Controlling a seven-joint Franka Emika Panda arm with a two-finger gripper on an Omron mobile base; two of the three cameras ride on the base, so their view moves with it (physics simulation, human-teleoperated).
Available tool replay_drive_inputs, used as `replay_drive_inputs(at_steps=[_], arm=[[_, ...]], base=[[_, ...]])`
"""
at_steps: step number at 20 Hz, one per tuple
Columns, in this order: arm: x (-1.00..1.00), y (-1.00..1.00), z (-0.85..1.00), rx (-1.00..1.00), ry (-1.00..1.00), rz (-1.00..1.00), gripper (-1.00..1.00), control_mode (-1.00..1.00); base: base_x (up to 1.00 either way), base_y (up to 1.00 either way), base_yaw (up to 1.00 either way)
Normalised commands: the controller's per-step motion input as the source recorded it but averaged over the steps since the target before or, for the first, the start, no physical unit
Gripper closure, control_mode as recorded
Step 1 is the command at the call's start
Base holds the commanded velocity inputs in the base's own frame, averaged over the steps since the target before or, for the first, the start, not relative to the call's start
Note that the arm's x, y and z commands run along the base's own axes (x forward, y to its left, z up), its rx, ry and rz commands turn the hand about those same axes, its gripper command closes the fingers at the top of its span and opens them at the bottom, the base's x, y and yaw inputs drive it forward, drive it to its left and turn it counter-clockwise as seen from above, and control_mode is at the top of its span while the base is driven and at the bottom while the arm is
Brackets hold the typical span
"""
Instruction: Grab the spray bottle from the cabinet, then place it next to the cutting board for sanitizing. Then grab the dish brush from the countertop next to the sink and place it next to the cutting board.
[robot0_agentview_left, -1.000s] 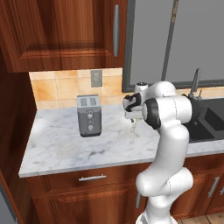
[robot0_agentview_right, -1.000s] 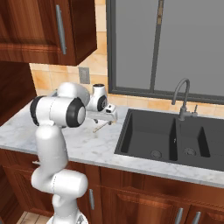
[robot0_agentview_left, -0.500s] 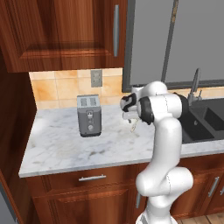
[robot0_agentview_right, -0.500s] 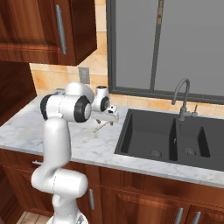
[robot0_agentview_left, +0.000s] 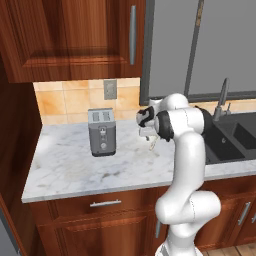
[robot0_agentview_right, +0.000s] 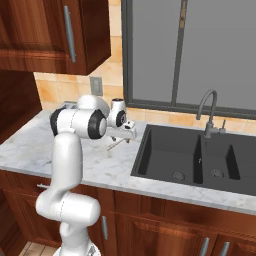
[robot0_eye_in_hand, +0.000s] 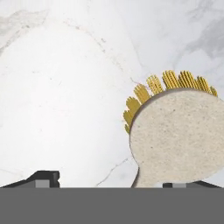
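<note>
The dish brush (robot0_eye_in_hand: 175, 135) lies flat on the white marble countertop (robot0_agentview_left: 75, 165), its pale round head fringed with yellow bristles. Its thin handle (robot0_agentview_right: 116, 145) points toward the counter's front. My gripper (robot0_eye_in_hand: 114, 180) hangs just over it, open, with the handle's neck between the two fingertips, nearer the right one and touching neither. From the base views, the gripper (robot0_agentview_left: 146, 131) (robot0_agentview_right: 128, 134) points down at the counter left of the sink (robot0_agentview_right: 170, 150). The cabinet (robot0_agentview_left: 75, 35) above has its door shut. The spray bottle and cutting board are out of view.
A silver toaster (robot0_agentview_left: 102, 131) stands on the counter left of the gripper, near the tiled wall. The dark tap (robot0_agentview_right: 207, 107) rises behind the sink, under the window. Wooden drawers (robot0_agentview_left: 105, 205) run below the counter.
The hand has sunk lower over the dish brush and the arm's elbow has swung a little. The brush lies where it was.
</note>
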Motion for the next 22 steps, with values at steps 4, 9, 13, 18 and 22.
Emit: replay_drive_inputs(at_steps=[4, 9, 13, 18, 22], arm=[[0.01, 0.0, -0.19, 0.0, 0.0, 0.0, 1.0, -1.0], [0.0, 0.0, -0.15, 0.0, 0.0, 0.0, 1.0, -1.0], [-0.27, -0.11, 0.11, 0.0, -0.22, 0.0, 1.0, -1.0], [-0.38, -0.47, 0.31, 0.03, -0.37, 0.0, 1.0, -1.0], [-0.49, -0.66, 0.4, 0.07, -0.41, 0.0, 1.0, -1.0]], base=[[0.0, 0.0, 0.0], [0.0, 0.0, 0.0], [0.0, 0.0, 0.0], [0.0, 0.0, 0.0], [0.0, 0.0, 0.0]])
